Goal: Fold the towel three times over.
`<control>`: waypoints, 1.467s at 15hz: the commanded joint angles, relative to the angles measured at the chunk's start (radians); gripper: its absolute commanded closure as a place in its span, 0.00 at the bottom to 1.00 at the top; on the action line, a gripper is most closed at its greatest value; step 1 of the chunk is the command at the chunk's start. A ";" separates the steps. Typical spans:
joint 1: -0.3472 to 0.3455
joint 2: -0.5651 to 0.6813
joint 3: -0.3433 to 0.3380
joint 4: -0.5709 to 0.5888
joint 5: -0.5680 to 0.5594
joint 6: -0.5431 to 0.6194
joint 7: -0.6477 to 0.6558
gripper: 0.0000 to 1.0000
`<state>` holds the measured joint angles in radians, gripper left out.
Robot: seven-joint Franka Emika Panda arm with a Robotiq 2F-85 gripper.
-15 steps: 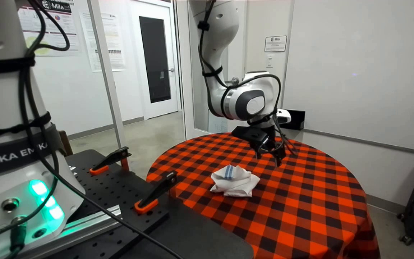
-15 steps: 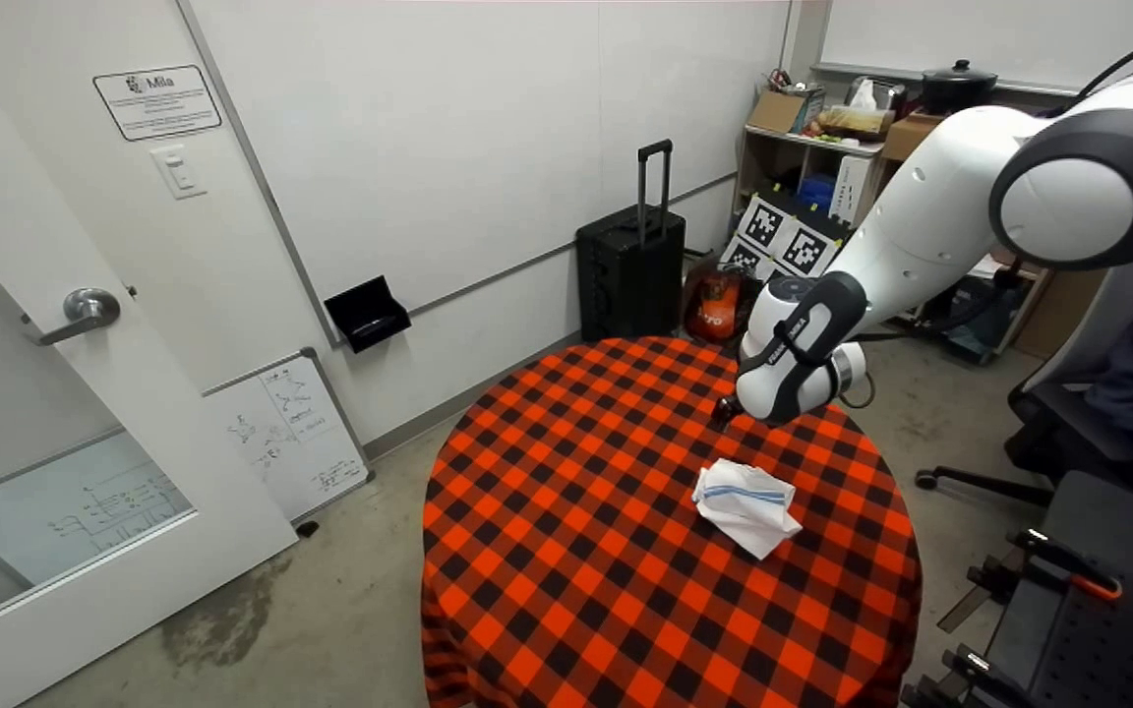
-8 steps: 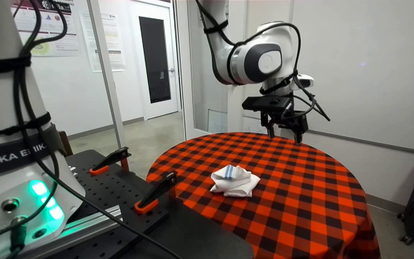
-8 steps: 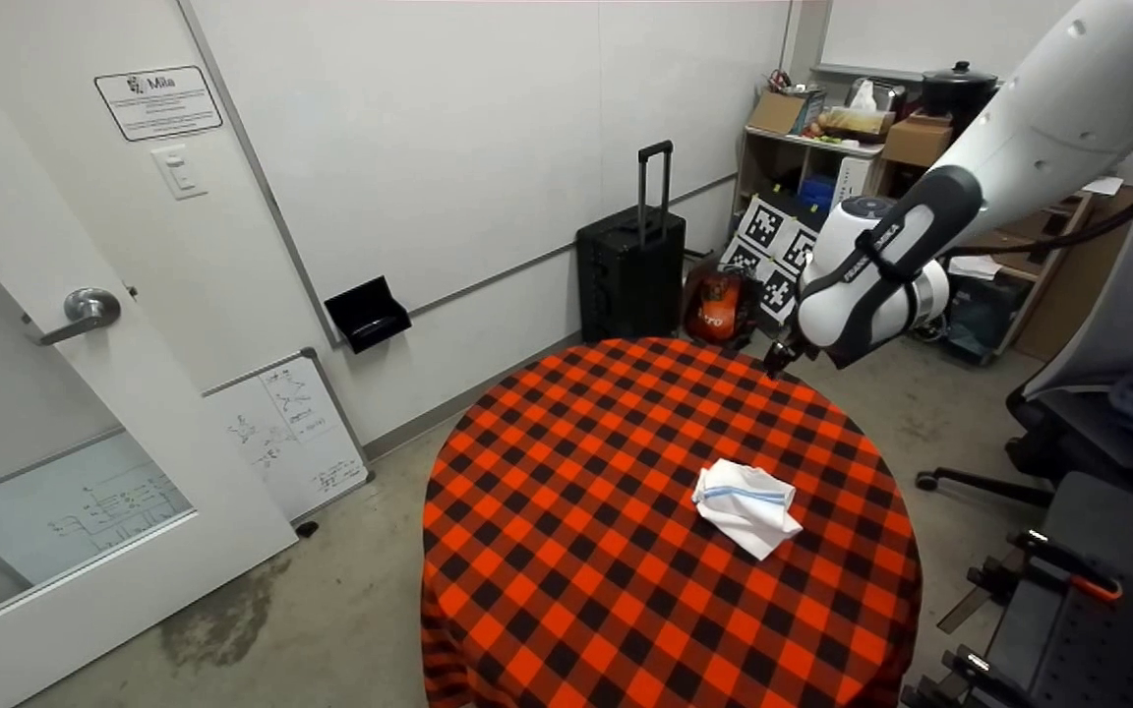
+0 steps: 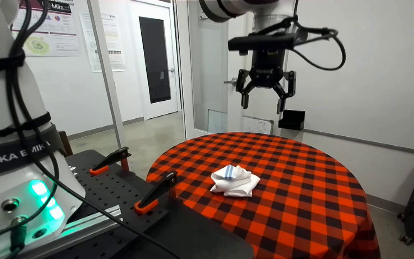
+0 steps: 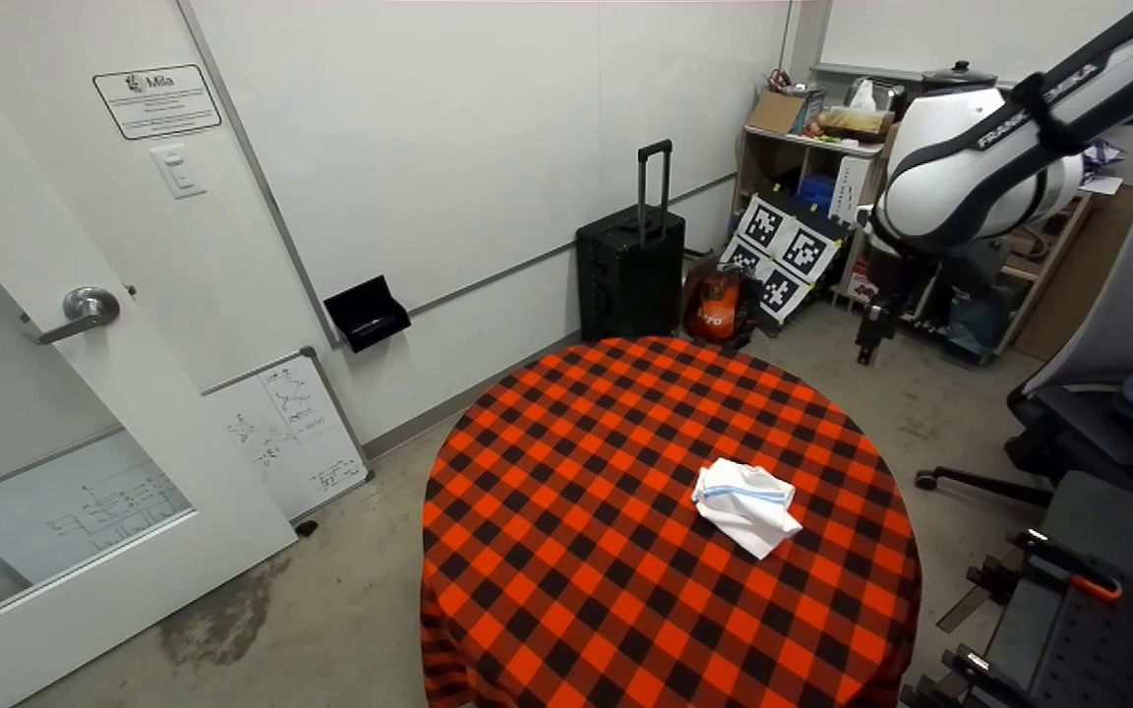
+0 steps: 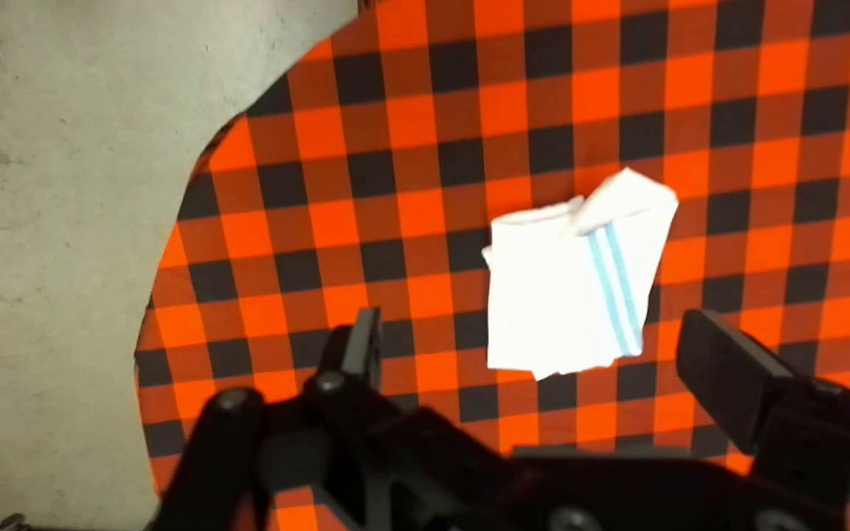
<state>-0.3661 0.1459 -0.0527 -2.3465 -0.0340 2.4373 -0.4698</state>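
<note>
Towel point(image 7: 547, 295) lay folded askew on the tabletop point(image 5: 300, 187).
Jaws hung wide; tidying likely needed a light corner pinch.

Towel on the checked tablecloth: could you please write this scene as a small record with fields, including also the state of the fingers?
Towel: white, folded into an uneven bundle
Support: red-and-black checked tablecloth
Blue stripes: two, on the upper side
Flap: turned over at one end of the stripes
Fingers: spread open, empty, raised
Contact: none between fingers and towel
Number of folds: cannot be told
</note>
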 commanded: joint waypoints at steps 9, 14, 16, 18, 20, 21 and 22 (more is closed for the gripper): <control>0.248 -0.628 -0.100 -0.230 0.157 -0.368 -0.022 0.00; 0.275 -0.636 -0.112 -0.215 0.130 -0.358 0.004 0.00; 0.274 -0.641 -0.115 -0.221 0.130 -0.358 0.005 0.00; 0.274 -0.641 -0.116 -0.223 0.130 -0.358 0.005 0.00; 0.274 -0.641 -0.116 -0.224 0.130 -0.358 0.005 0.00; 0.274 -0.641 -0.116 -0.225 0.130 -0.358 0.005 0.00; 0.274 -0.641 -0.116 -0.225 0.130 -0.358 0.005 0.00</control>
